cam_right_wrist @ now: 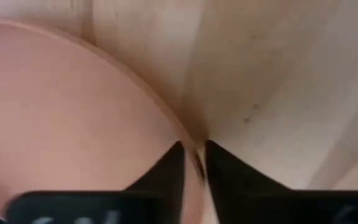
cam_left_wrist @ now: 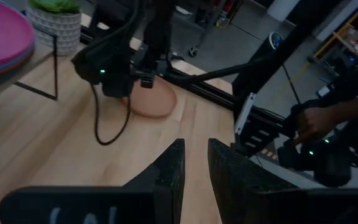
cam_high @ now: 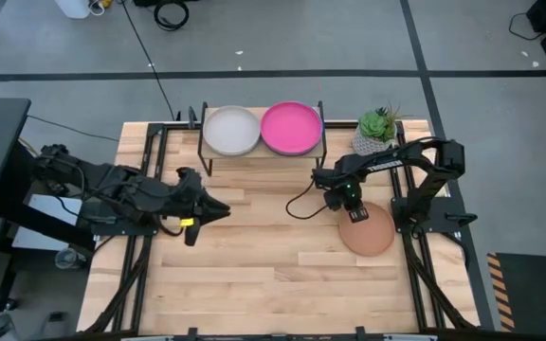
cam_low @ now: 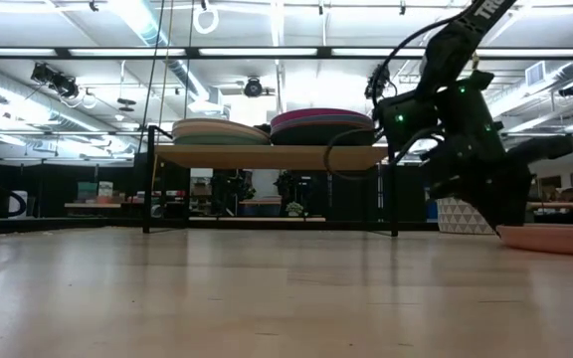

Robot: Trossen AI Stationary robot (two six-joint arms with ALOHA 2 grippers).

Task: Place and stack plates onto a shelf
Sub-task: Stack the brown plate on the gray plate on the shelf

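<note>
right claw [cam_right_wrist: 194, 163] nearly closed, pinching the tan plate's [cam_right_wrist: 61, 118] rim on the table.

A small potted succulent [cam_high: 378, 126] in a pale patterned pot stands on the slatted tabletop [cam_high: 254, 265].

Grey floor [cam_high: 349, 38] with taped lines; ceiling light strips [cam_low: 296, 52] overhead.

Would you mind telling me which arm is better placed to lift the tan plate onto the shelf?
The right arm: its tool is already down at the tan plate's rim, fingers straddling the edge. The left tool hangs mid-table, well away.
</note>
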